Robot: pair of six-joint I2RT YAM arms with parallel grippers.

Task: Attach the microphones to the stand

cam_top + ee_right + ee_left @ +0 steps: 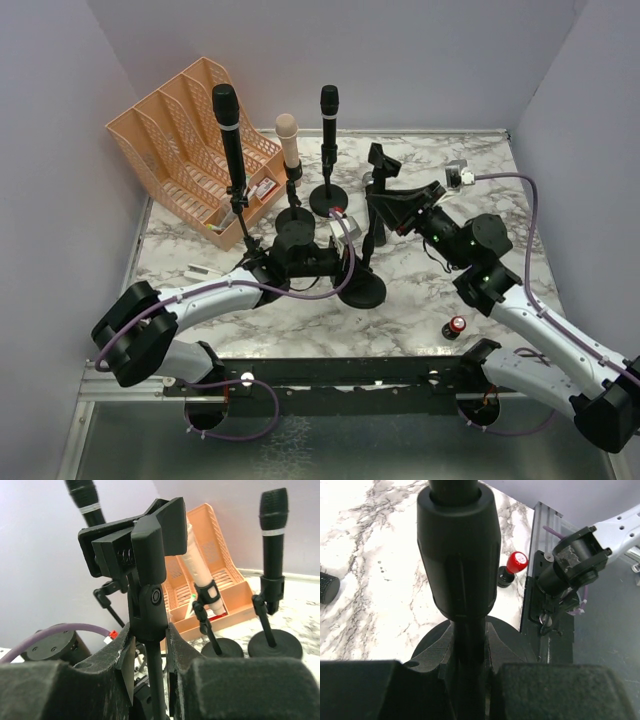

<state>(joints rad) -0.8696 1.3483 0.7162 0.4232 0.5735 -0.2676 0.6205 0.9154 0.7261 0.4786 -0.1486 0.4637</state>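
Nearest the lens, left tool [469, 652]: fingers clamped narrow on the pole of the mic stand [457, 555], just under its thick black collar, with the round base directly below. Red-topped battery [516, 562] stands past the collar, near the edge rail of the tabletop [380, 555]. Bare marble lies open to the left.

Right wrist view: right tool [149, 645] pinched on that stand's neck, at the swivel under the spring clip [135, 540]. Peach-pink microphone [197, 567] sits clipped upright just behind. Black microphone [273, 525] to its right, banded black microphone [85, 497] upper left. All three are apart from the fingers. Orange file organiser [225, 560] backs them.

Top view: both tools meet mid-tabletop at the mic stand. The three microphones stand in a row behind them, beside the organiser. Open marble front right, around the battery. Walls [60, 150] close three sides.
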